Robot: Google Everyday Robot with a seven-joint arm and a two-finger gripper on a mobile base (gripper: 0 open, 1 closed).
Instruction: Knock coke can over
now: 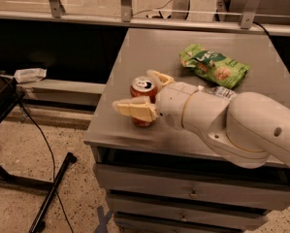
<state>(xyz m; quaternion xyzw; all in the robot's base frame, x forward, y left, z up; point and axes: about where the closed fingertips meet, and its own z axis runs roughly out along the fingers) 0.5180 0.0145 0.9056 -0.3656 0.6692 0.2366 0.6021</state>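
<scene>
The red coke can (142, 87) stands upright near the front left of the grey table (149, 47), its silver top with pull tab showing. My gripper (135, 90) is open, its two cream fingers on either side of the can. One finger (135, 109) crosses the can's lower front and hides part of it. The other finger (160, 77) sits just behind the can on its right. I cannot tell whether either finger touches the can. The white arm (232, 125) reaches in from the right.
A green snack bag (214, 64) lies at the table's back right. A clear bottle's white label (223, 91) peeks out behind the arm. Drawers (183, 193) sit under the tabletop. A black stand and cable (47, 188) are on the floor to the left.
</scene>
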